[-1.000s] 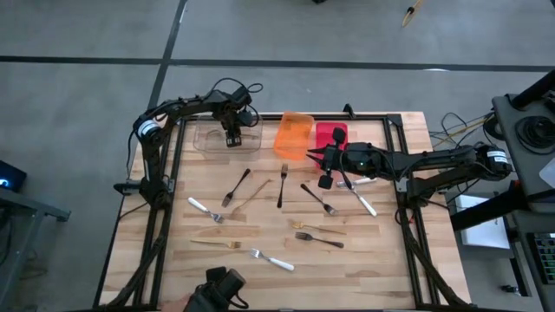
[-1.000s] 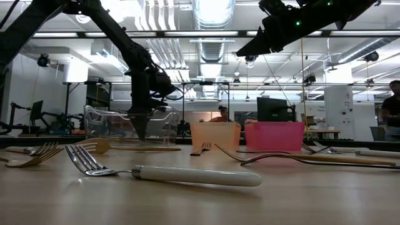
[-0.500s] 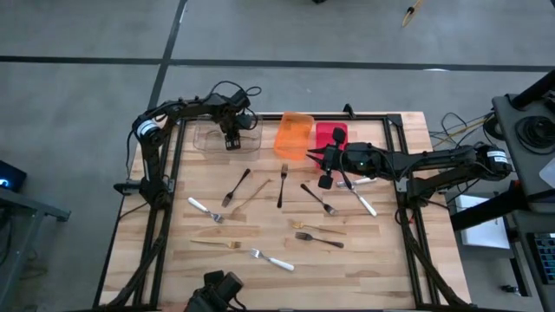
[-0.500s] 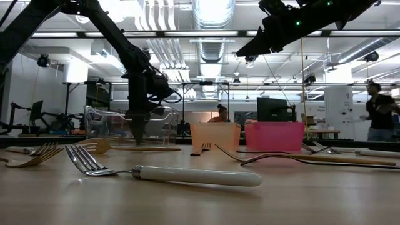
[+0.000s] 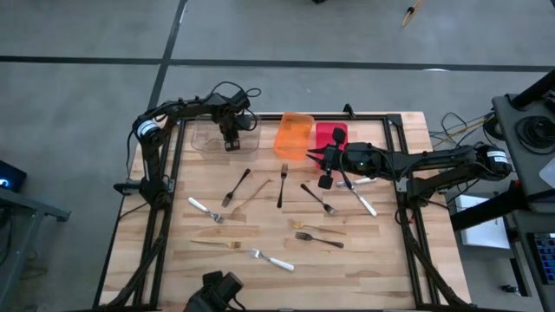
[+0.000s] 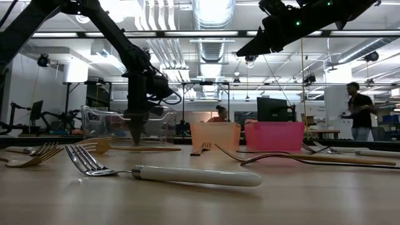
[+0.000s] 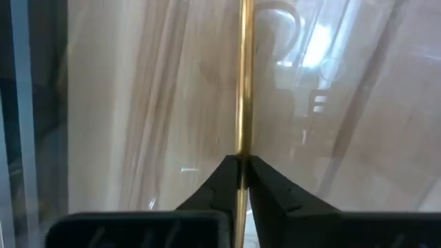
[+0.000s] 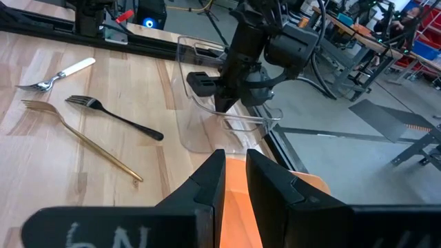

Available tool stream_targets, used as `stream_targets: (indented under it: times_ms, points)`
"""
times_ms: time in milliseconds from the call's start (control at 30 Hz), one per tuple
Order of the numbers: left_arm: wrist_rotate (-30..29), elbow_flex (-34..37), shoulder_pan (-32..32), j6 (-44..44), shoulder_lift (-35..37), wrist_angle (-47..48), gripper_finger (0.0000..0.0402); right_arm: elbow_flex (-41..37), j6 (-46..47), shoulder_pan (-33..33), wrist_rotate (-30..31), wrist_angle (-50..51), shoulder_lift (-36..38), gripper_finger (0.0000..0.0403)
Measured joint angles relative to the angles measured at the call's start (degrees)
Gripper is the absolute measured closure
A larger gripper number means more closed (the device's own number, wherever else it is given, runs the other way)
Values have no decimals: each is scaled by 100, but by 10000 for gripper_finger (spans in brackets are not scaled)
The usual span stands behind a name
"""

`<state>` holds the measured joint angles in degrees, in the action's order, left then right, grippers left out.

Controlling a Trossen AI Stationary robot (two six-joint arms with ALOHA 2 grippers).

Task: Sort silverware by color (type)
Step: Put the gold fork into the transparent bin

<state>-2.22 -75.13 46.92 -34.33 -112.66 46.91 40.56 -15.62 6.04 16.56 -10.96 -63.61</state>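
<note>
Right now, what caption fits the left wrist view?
Left tool shut on a gold utensil inside the clear bin.

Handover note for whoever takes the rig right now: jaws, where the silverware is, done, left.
Left gripper: in the clear bin, jaws shut on a gold utensil.
Right gripper: waits over the table near the red bin, holding nothing visible.
Orange bin: contents unclear.
Done: gold utensil just gripped in the clear bin.
Left: black fork, gold fork, white-handled fork and the rest on the table.
</note>
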Motion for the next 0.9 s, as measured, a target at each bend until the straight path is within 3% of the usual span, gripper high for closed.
stream_targets:
  times_ms: [233, 633, 900]
  points:
    - [0, -14, 0, -2, 14, 307, 397, 0, 0, 0, 0, 0, 0, 351]
    - [1000, -38, 13, -251, 85, 712, 397, 0, 0, 0, -2, -2, 0, 351]
    - [1086, -29, 21, -283, 116, 1097, 397, 0, 0, 0, 0, 0, 0, 351]
